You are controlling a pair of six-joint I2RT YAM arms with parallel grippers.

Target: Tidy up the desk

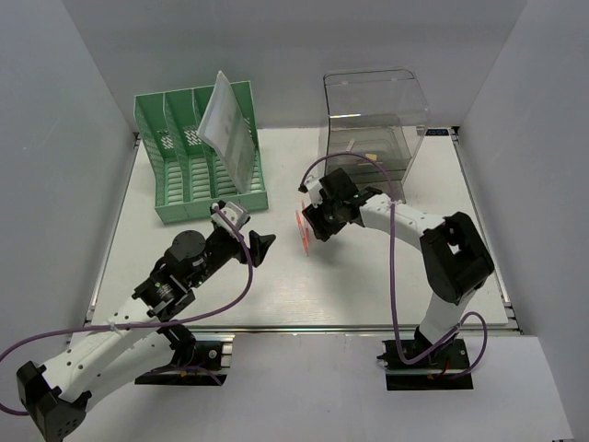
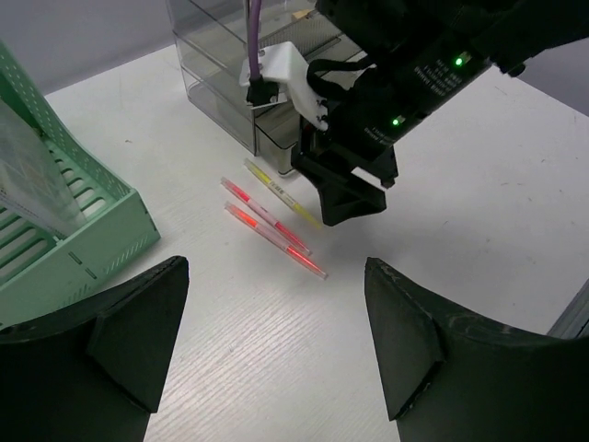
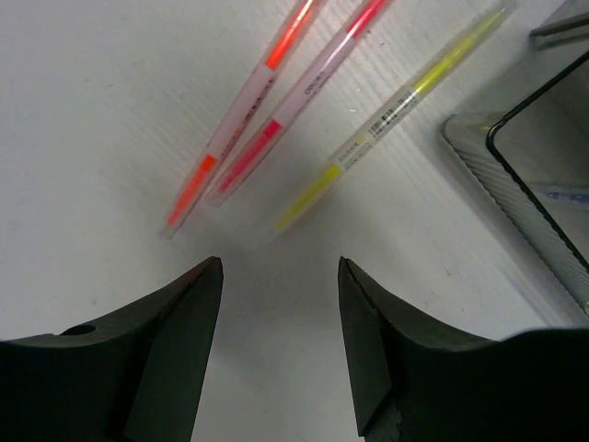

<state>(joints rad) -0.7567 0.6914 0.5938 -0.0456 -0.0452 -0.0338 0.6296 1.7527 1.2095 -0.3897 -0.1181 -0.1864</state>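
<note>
The white desk (image 1: 368,285) carries three highlighter pens side by side near its middle: an orange one (image 3: 244,110), a pink one (image 3: 304,92) and a yellow one (image 3: 396,115). My right gripper (image 3: 281,276) is open and empty, hovering just above the desk, its tips short of the pens' near ends. In the top view it (image 1: 311,226) covers most of the yellow pen. My left gripper (image 2: 276,267) is open and empty, high over the desk, pointing at the two red pens (image 2: 274,228) and the yellow pen (image 2: 281,191); in the top view it (image 1: 260,245) is left of them.
A green slotted file rack (image 1: 198,157) holding a clear plastic sleeve (image 1: 227,129) stands at the back left. A clear plastic drawer box (image 1: 373,115) stands at the back right, close behind the pens (image 3: 534,157). White walls enclose the desk; a metal rail (image 1: 304,329) runs along the near edge.
</note>
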